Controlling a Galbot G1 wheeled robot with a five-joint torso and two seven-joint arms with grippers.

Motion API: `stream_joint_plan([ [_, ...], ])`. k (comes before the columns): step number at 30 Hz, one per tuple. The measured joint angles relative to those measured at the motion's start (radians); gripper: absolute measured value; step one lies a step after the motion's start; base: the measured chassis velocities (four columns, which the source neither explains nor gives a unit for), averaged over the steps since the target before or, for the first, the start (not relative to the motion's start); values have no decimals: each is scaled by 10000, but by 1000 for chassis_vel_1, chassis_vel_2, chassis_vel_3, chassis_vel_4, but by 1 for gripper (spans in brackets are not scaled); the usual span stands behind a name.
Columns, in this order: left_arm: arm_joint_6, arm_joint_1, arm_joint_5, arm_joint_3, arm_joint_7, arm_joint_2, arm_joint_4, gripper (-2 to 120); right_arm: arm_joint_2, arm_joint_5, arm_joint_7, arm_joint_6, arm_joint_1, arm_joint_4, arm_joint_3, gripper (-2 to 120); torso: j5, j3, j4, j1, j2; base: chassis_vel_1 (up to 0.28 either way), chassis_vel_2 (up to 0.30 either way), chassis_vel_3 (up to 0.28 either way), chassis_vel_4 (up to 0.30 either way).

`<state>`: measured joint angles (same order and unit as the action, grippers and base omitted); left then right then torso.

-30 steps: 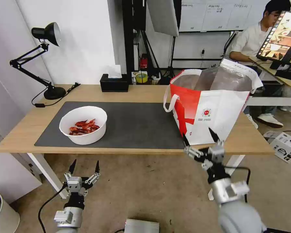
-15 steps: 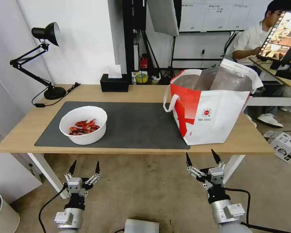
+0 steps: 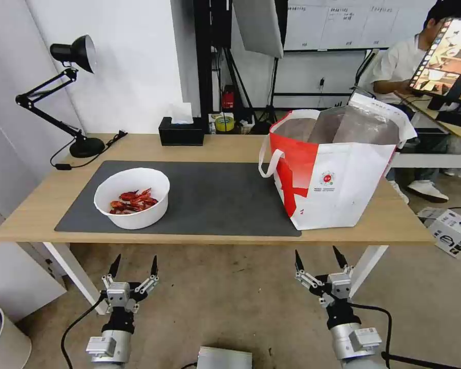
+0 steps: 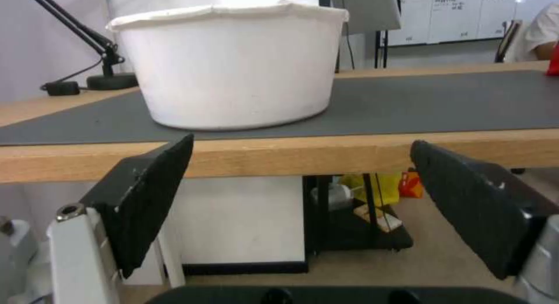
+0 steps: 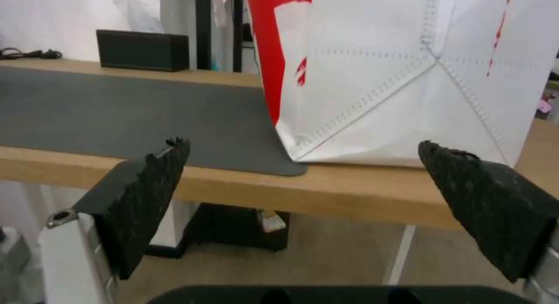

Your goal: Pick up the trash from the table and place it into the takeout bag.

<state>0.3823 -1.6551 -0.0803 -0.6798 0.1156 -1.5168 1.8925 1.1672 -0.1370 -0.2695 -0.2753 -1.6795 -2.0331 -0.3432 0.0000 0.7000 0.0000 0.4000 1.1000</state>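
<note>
Crayfish shells (image 3: 133, 201), red, lie in the white bowl (image 3: 132, 197) on the left of the dark grey mat (image 3: 215, 195); the takeout bag (image 3: 338, 169) stands open-topped at the right of the surface (image 3: 230, 146), its inside too dim to tell what it holds. Below the near edge hang the left gripper (image 3: 133, 266) and right gripper (image 3: 316, 257), jaws spread wide, holding and touching nothing.

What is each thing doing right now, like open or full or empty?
white bowl: upright on the mat, red shells inside.
takeout bag: standing, top open.
left hand: open, empty, below the table edge.
right hand: open, empty, below the table edge.
tissue box: tissue sticking out.
</note>
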Motion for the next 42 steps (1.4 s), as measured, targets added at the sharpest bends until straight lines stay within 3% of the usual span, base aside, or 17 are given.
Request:
stream_joint_plan([
  [13, 0, 88, -1, -37, 2, 47, 0, 100, 36, -11, -1, -2, 64, 70, 47, 97, -1, 0, 0, 0, 0, 0, 0, 0, 0],
  [19, -339, 114, -184, -247, -18, 223, 649, 100, 49, -14, 3, 0, 95, 84, 59, 97, 0, 0, 0, 0, 0, 0, 0, 0, 0],
  [21, -685, 118, -379, -325, -36, 351, 1041, 100, 66, -15, 5, 0, 109, 94, 73, 97, 1, 0, 0, 0, 0, 0, 0, 0, 0],
  [22, -1367, 154, -840, -428, -68, 586, 1636, 100, 77, -14, 10, 4, 130, 94, 112, 97, 0, 0, 1, 0, 0, 0, 0, 0, 0],
  [25, -1942, 226, -1214, -522, -176, 791, 2097, 100, 80, -12, 12, 8, 149, 94, 130, 97, 0, 0, 0, 0, 0, 0, 0, 0, 0],
  [26, -2614, 304, -1685, -581, -450, 1050, 2590, 100, 79, -11, 12, 11, 166, 94, 137, 97, -2, 0, 0, 0, 0, 0, 0, 0, 0],
  [30, -3000, 368, -1997, -626, -635, 1208, 2855, 100, 69, -11, 13, 14, 178, 93, 150, 97, 0, 0, 0, 0, 0, 0, 0, 0, 0],
  [32, -4866, 794, -3463, -770, -1777, 2113, 3506, 100, -24, -12, 17, 38, 254, 58, 258, 97, -1, 0, 2, 0, -1, 0, 0, 0, 0],
  [33, -4953, 821, -3540, -772, -1838, 2166, 3516, 100, -29, -13, 16, 40, 254, 54, 259, 97, -1, 0, 1, 0, 0, 0, 0, 0, 0],
  [34, -5847, 1140, -4613, -802, -2543, 2811, 3587, 100, -41, -14, 15, 50, 265, 35, 282, 97, -2, 0, -2, 0, -1, 0, 0, 0, 0],
  [35, -5847, 1140, -4613, -802, -2543, 2811, 3587, 100, -41, -14, 15, 50, 265, 35, 282, 97, -2, 0, -2, 0, -1, 0, 0, 0, 0],
  [36, -6619, 1482, -5735, -816, -3240, 3419, 3577, 100, -43, -14, 17, 56, 286, 24, 299, 97, -1, 1, 0, 0, 0, 0, 0, 0, 0],
  [37, -6805, 1590, -6076, -816, -3442, 3598, 3550, 100, -42, -14, 17, 58, 293, 20, 304, 97, -3, 0, 1, 0, -1, 0, 0, 0, 0],
  [38, -7325, 1967, -7109, -809, -4054, 4169, 3399, 100, -37, -13, 20, 64, 321, 2, 318, 97, -4, 0, 0, 0, 0, 0, 0, 0, 0],
  [39, -7325, 1967, -7109, -809, -4054, 4169, 3399, 100, -37, -13, 20, 64, 321, 2, 318, 97, -4, 0, 0, 0, 0, 0, 0, 0, 0],
  [40, -7790, 2403, -8122, -776, -4553, 4785, 3183, 100, -28, -13, 19, 71, 354, -9, 319, 97, -3, 1, 0, 1, 0, 0, 0, 0, 0],
  [42, -8197, 2881, -9048, -673, -5010, 5422, 2834, 100, -17, -14, 19, 76, 374, -13, 321, 97, 0, 0, 0, 0, 0, 0, 0, 0, 0],
])
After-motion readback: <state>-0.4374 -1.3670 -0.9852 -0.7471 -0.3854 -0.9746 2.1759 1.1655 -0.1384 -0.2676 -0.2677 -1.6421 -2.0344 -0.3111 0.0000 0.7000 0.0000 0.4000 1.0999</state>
